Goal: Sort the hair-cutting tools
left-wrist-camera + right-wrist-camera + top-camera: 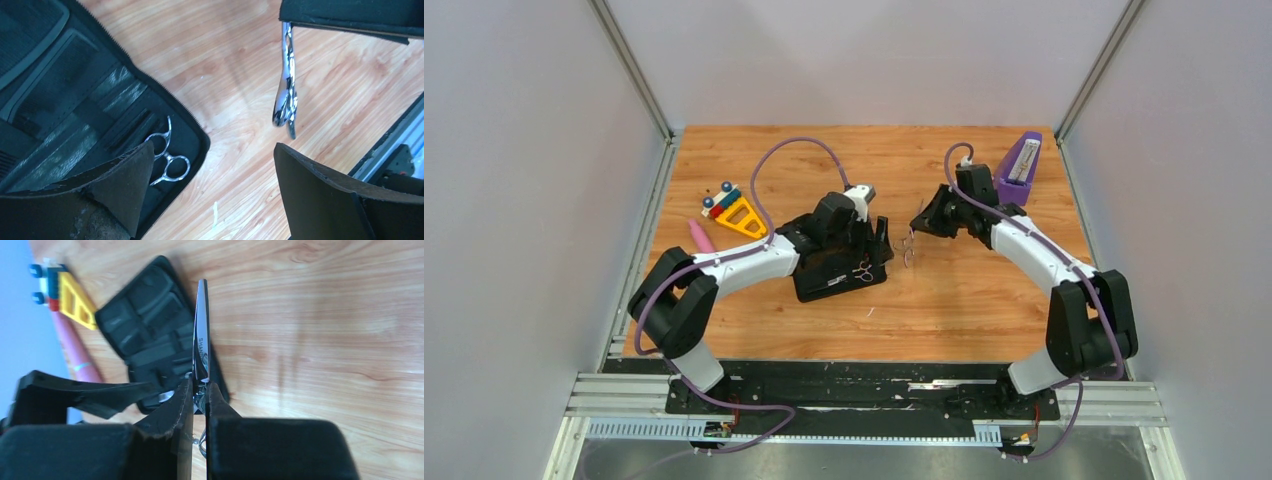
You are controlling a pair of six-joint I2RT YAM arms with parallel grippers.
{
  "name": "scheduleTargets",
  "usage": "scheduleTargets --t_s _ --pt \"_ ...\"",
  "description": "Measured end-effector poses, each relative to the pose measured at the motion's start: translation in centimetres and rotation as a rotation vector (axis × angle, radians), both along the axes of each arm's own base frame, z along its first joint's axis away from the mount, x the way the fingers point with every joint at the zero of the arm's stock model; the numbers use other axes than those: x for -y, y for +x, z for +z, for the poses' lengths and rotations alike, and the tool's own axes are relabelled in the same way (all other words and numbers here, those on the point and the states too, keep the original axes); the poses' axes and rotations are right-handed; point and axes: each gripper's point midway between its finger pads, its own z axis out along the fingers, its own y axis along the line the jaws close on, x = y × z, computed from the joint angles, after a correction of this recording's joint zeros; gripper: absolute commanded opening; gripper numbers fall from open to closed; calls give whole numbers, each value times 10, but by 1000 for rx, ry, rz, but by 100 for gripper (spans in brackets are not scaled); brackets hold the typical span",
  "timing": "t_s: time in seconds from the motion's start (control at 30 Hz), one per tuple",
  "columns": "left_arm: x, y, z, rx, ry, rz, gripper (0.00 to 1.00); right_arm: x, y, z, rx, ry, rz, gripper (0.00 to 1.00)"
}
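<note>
Pink was the tube that lay at the far left of the wooden tabletop. Just beside it sat a yellow triangular toy with blue, red and white blocks on it. To the right of these, the black zip case lay open on the tabletop, and the left arm reached over it.

The left fingers were spread wide apart and held nothing. In the left wrist view, one of them hung over the edge of the case and the other over bare wood. One pair of silver scissors lay inside the case, close to its zip edge, and only its rings showed past the finger. Some slim dark shapes sat in the pockets beside it, but it could not be told if they were the combs.

Further right, just past the case, the second scissors hung in the air, apart from the wood. The right fingers were pressed together on it and pinched it near the pivot. The closed blades pointed up and the rings were on the far side of the fingers. At the far right, near the back corner, a purple object stood on the tabletop.
</note>
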Motion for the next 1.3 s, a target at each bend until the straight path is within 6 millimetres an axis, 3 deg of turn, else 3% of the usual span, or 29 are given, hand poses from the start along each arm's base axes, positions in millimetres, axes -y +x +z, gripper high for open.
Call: scheduleTargets --t_s 0.2,0.47,0.63,0.87,1.0,1.2,1.3 --pt "12 8 17 32 -78 13 84 -14 2 34 53 144 -39 0" --pt "11 3 29 77 -179 38 69 -22 -4 37 27 233 -83 0" --pt "12 1 42 111 -244 41 69 -25 -4 43 32 264 -98 0" --pt "19 -4 63 148 -339 8 78 -27 -6 47 34 284 -104 0" --pt "22 -6 76 169 -381 -9 77 -29 -8 47 28 289 -105 0" --pt "23 -5 79 164 -398 4 66 -31 -7 52 39 305 -106 0" --pt "22 -3 79 160 -401 20 50 -32 -7 55 43 317 -104 0"
